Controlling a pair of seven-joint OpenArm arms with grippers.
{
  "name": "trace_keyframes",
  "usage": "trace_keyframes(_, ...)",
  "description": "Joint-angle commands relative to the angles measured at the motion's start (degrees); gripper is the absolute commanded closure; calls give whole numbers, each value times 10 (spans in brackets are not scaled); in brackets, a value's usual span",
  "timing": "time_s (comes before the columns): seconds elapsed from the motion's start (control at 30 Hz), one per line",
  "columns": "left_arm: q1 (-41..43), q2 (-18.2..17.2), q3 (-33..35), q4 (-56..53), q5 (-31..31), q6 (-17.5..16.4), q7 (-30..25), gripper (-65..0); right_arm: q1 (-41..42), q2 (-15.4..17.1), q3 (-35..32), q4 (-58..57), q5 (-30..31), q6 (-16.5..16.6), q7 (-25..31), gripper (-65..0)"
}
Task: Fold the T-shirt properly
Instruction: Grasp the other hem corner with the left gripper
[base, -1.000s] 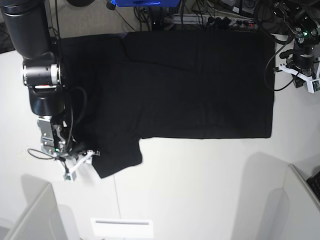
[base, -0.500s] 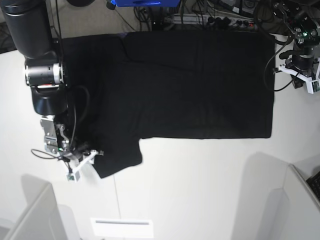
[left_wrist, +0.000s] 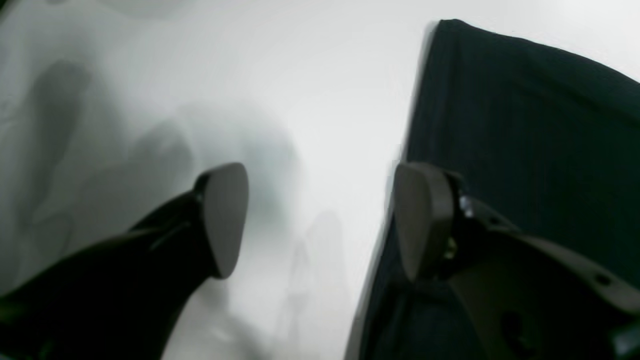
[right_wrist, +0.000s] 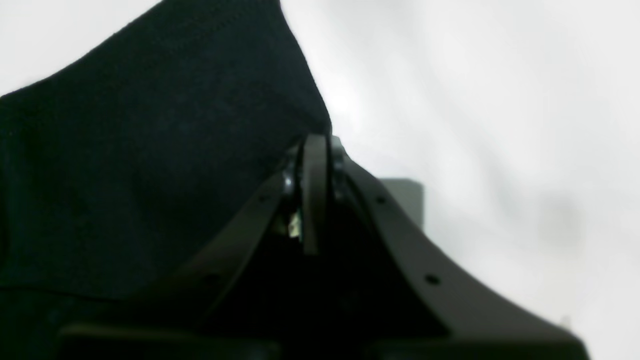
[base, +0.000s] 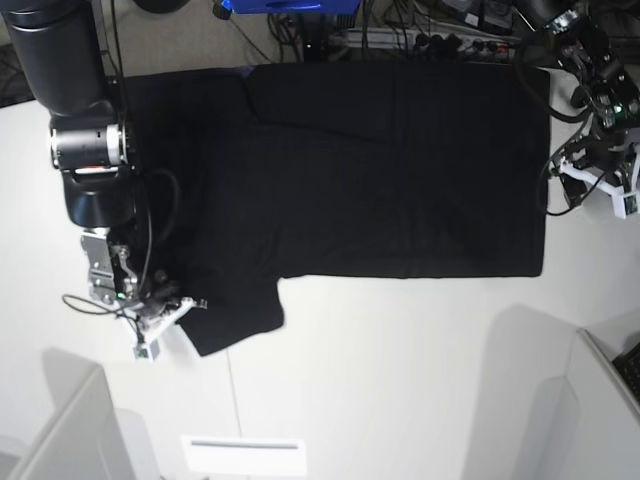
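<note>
We see the T-shirt spread flat across the table, sleeve reaching toward seven o'clock. Our right gripper pinches that sleeve's edge, jaws tight together. Our left gripper stands wide at three o'clock, holding nothing, just beside the hem.

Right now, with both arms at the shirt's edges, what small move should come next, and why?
Probably lower the left gripper to the hem and close it there: the right gripper is shut on the T-shirt sleeve edge, ready to start a fold. The left gripper is open beside the hem, gripping nothing.
</note>
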Motion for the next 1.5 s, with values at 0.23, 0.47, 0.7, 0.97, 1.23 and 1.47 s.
trace_keyframes(0.23, -144, -80, 82, -184, -5, 58, -15, -446, 6, 2, -2, 2, -5, 3, -27, 0)
trace_keyframes(0.47, -274, -101, 165, -342, -5, 58, -16, -443, 6, 1, -2, 2, -6, 3, -29, 0)
trace_keyframes(0.7, -329, -101, 204, -429, -5, 58, -48, -443, 6, 1, -2, 2, -6, 3, -30, 0)
trace_keyframes(0.97, -326, -100, 237, -490, -6, 58, -90, -441, 7, 3, -2, 2, -6, 3, -30, 0)
trace_keyframes(1.23, -325, -99, 238, -491, -6, 58, -91, -397, 8, 4, -2, 3, -6, 3, -29, 0)
trace_keyframes(1.47, -325, -99, 238, -492, -6, 58, -92, 0, 6, 5, 2, 3, -6, 3, -28, 0)
